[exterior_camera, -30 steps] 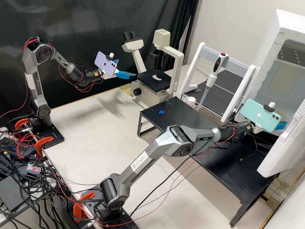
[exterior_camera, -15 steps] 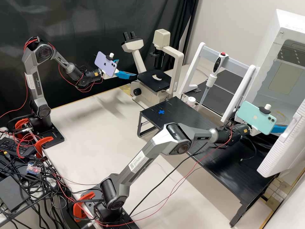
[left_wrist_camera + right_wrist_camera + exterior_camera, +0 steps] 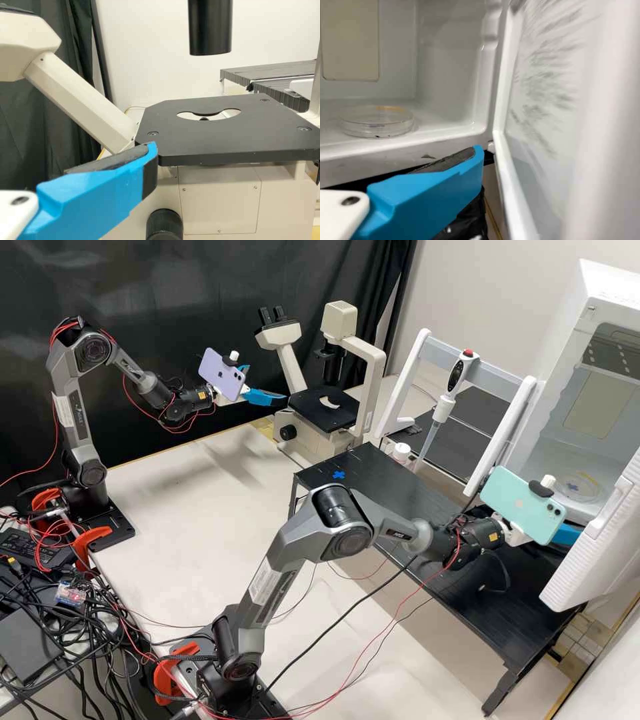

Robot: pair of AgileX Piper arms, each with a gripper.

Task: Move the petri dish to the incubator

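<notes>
The clear petri dish [image 3: 579, 487] lies flat on the floor of the white incubator [image 3: 587, 440], over a blue mark. In the right wrist view the dish [image 3: 376, 121] sits inside the incubator [image 3: 450, 65], apart from the right gripper. My right gripper [image 3: 565, 534], partly behind its mint phone, is open outside the incubator's mouth; in its wrist view the gripper [image 3: 462, 172] shows one padded finger below the front edge. Over by the microscope, my left gripper [image 3: 267, 383] is open and empty; its wrist view has that gripper [image 3: 132, 172] beside the stage.
The incubator door [image 3: 593, 547] stands open, close to the right gripper. A microscope [image 3: 327, 407] is at the back. Left of the incubator are a white pipette stand [image 3: 490, 367] with a pipette [image 3: 443, 407] and a white-capped bottle [image 3: 401, 453]. A low black table [image 3: 373, 487] lies under the right arm.
My right gripper has drawn back to the left and slightly up from the incubator, uncovering the petri dish, which stays inside. The left arm is where it was.
</notes>
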